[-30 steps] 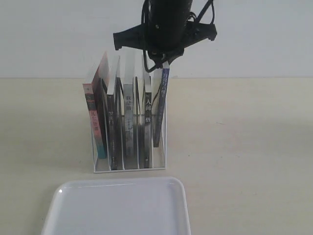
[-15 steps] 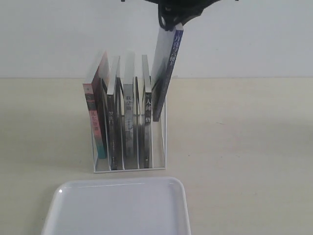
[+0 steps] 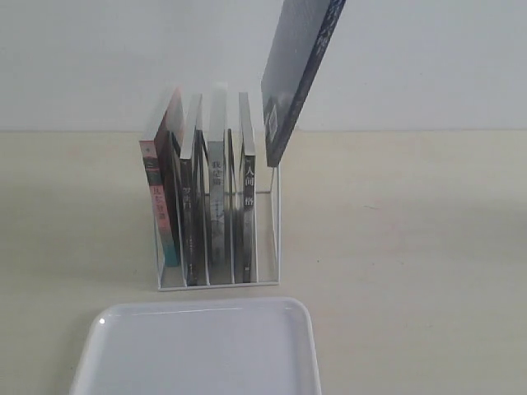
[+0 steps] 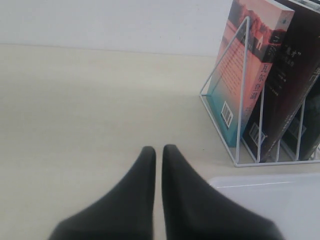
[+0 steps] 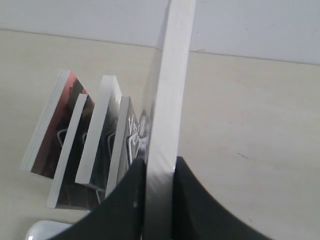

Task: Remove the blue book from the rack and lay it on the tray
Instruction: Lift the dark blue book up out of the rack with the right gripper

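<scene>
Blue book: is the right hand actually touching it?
Touching. The right wrist view shows the right hand clamping the blue book, a finger against each face.

The rack point(image 3: 217, 285) stands on the table point(image 3: 412, 247), directly behind the tray point(image 3: 198, 350). Four books point(image 3: 216, 197) stand side by side in its slots. The blue book point(image 3: 296, 74) hangs tilted above the rack's right end.

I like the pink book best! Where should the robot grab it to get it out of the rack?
Probably by its top edge, coming down from above. The pink book stands nearly upright in the end slot of the rack; wires and a black-spined book crowd its lower part, but its top is open.
</scene>
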Robot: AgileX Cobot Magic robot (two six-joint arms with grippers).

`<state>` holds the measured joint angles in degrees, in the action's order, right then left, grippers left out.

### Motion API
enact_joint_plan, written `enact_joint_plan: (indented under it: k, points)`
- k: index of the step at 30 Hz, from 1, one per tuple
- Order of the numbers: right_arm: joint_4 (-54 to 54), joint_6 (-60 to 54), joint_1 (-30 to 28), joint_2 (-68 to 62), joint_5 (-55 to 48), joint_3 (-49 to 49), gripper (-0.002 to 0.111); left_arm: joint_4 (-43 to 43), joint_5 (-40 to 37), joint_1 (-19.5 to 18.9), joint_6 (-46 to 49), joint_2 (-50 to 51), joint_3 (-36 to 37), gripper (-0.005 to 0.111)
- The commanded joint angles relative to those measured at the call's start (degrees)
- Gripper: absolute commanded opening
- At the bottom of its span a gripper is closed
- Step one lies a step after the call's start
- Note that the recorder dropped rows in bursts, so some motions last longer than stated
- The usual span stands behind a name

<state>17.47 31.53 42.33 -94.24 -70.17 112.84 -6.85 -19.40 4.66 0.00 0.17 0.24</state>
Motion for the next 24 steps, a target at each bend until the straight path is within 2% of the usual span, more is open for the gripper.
enact_joint_plan:
  k: [1,5,8,16,24]
  points:
    - [1.92,-0.42,-0.12,4.61,0.21,0.36,0.000,0.25,0.25,-0.06,-0.36,-0.17,-0.24,0.004]
    - [2.98,-1.08,-0.12,6.86,0.21,0.36,0.000,0.25,0.25,-0.06,-0.36,-0.17,-0.24,0.004]
    - [-0.30,-2.44,0.13,8.40,0.21,0.36,0.000,0.25,0.25,-0.06,-0.36,-0.17,-0.24,0.004]
    - [0.35,-2.46,5.36,10.41,0.21,0.31,0.000,0.25,0.25,-0.06,-0.36,-0.17,-0.24,0.004]
    - [0.20,-1.72,6.32,11.60,0.21,-3.10,0.000,0.25,0.25,-0.06,-0.36,-0.17,-0.24,0.004]
